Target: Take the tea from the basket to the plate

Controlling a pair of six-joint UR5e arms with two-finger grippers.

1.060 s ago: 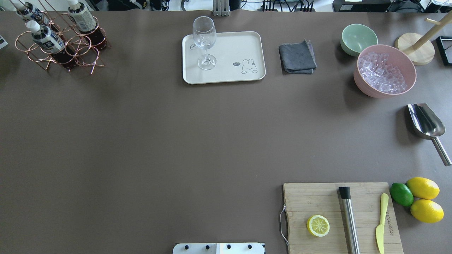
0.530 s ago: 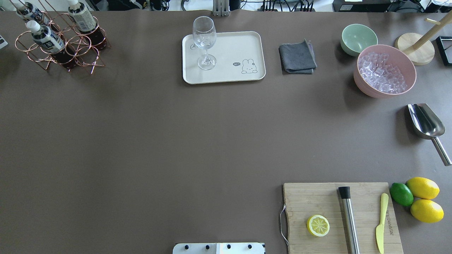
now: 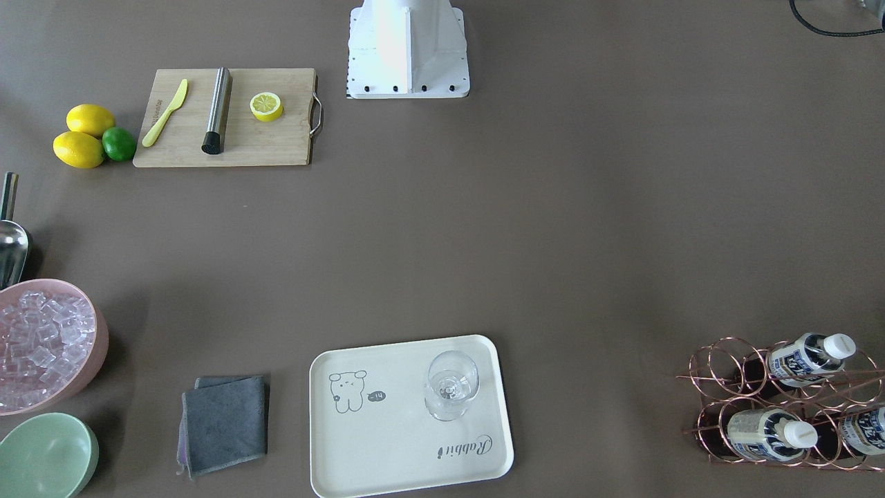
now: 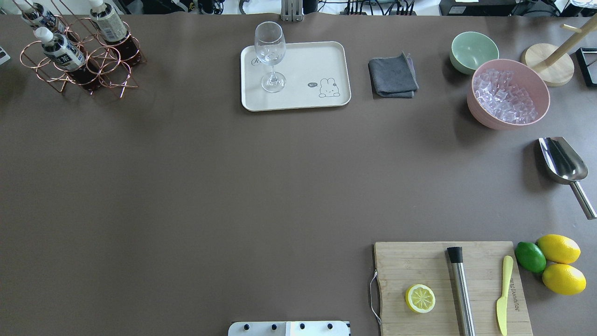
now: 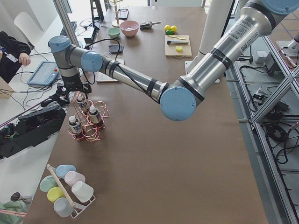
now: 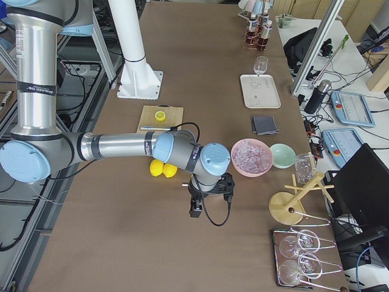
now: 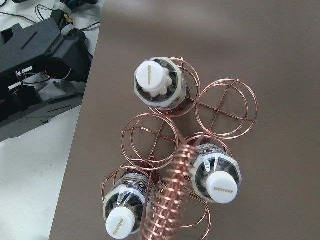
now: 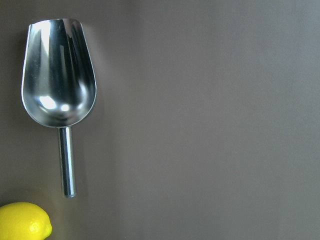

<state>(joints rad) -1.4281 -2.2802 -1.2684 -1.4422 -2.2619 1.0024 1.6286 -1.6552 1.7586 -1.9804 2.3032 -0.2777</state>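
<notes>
Three bottles of tea, white caps up, each sat in a ring of the basket. The plate lay well apart from the basket on the desk and bore a wine glass. The left end effector hung directly over the basket; I could not tell its opening or hold. The right end effector hung at the desk end farthest from the basket, above a steel scoop; its opening likewise could not be told.

SUNTORY — tea cap; Rabbit — plate.
</notes>
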